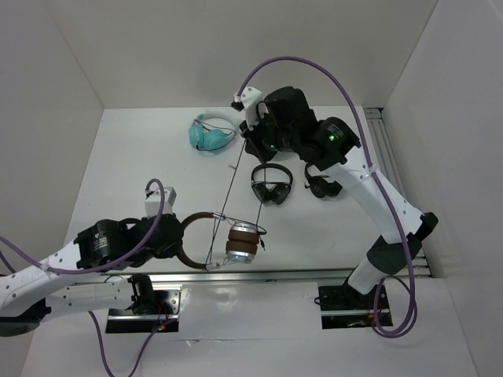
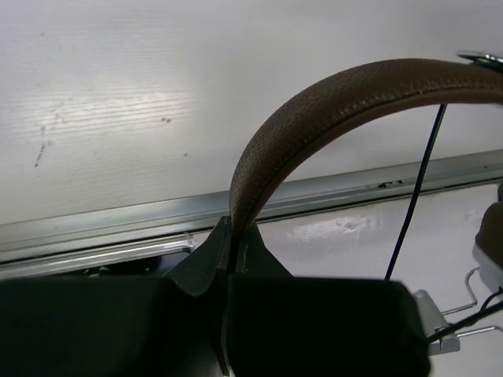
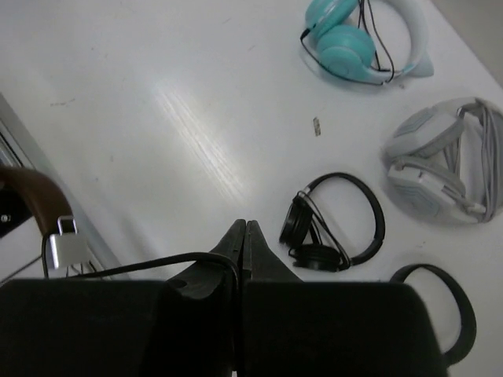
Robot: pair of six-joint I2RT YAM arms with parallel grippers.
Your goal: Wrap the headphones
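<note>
In the view from above, the left pincer (image 1: pixel 179 236) is clamping the brown headband (image 1: pixel 196 218) of the headphones (image 1: pixel 236 239). They are hanging above the near edge of the tabletop (image 1: pixel 134 173), just beside the metal rail (image 1: pixel 275 274). I am judging that it is holding them there so that they are not swinging while the cable (image 1: pixel 224 204) is being pulled. The right pincer (image 1: pixel 248 148) is reaching far over the tabletop, and the thin black cable is running tight from the earcups (image 1: pixel 242 242) up to it, in two lines. The teal pair (image 1: pixel 211 133) and a small black pair (image 1: pixel 271 184) are lying apart from this, and nothing is touching them.

The left wrist camera is showing the fingers (image 2: pixel 200 263) pressed on the headband. The band is rising from between them and arching to the right, and the cable is crossing behind it.

The right wrist camera is showing the right fingers (image 3: pixel 224 255) closed together. The cable is leading into them from the left, so I am judging that they are pinching it, although the contact itself is hidden. A white-grey pair (image 3: pixel 440 165) is lying near the black ones.

The cable is not yet wound. The stretching is probably preparing a turn around the headphones.
</note>
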